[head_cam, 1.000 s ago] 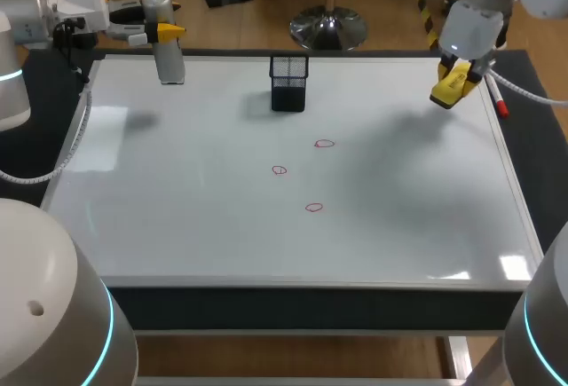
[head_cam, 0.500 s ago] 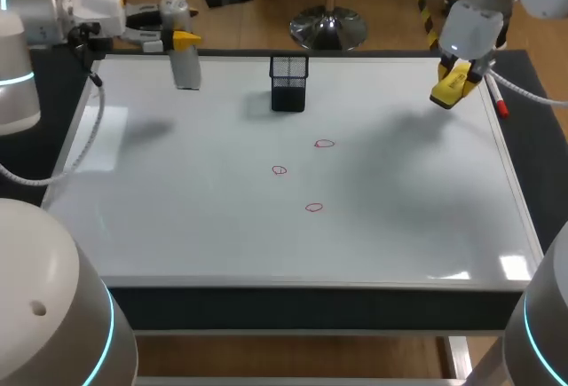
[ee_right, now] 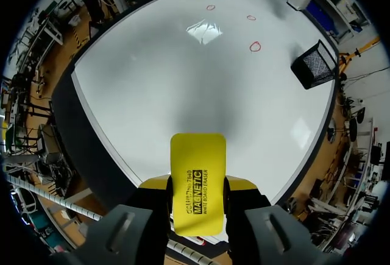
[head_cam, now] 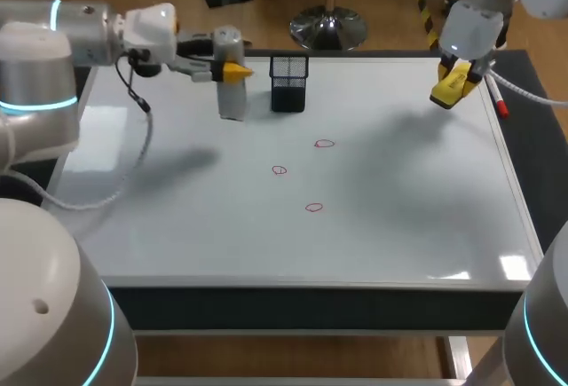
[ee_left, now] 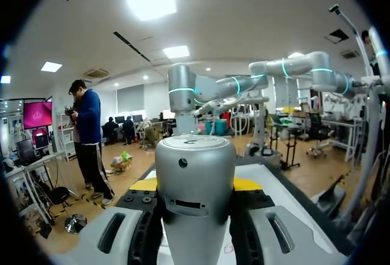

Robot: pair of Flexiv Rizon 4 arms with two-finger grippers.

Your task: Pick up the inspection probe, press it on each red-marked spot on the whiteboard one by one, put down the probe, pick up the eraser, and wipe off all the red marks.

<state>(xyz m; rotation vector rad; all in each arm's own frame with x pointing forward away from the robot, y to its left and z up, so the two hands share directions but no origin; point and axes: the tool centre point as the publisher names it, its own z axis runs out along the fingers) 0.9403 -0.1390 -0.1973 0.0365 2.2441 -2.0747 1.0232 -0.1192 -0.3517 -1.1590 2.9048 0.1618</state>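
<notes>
Head camera sits high behind the robot, looking down across the whole whiteboard (head_cam: 222, 226). Left wrist camera rides level, tight behind the probe (ee_left: 195, 198), facing across the board. Right wrist camera hangs high, looking down past the eraser (ee_right: 197, 183), sharing the red marks (ee_right: 255, 46) and mesh holder (ee_right: 315, 64) with the head view.

Table with whiteboard top: surface contents

Dark-edged table (head_cam: 311, 308) carrying a white whiteboard (head_cam: 399, 226) over nearly its whole top. On the board: a black mesh cup (head_cam: 288, 82), upright, near the far edge; three small ringed marks towards the middle, namely red mark (head_cam: 324, 144), red mark (head_cam: 280, 170) and red mark (head_cam: 313, 208), each apart from the others. A red-capped marker (head_cam: 497, 98) lies along the right rim.
</notes>
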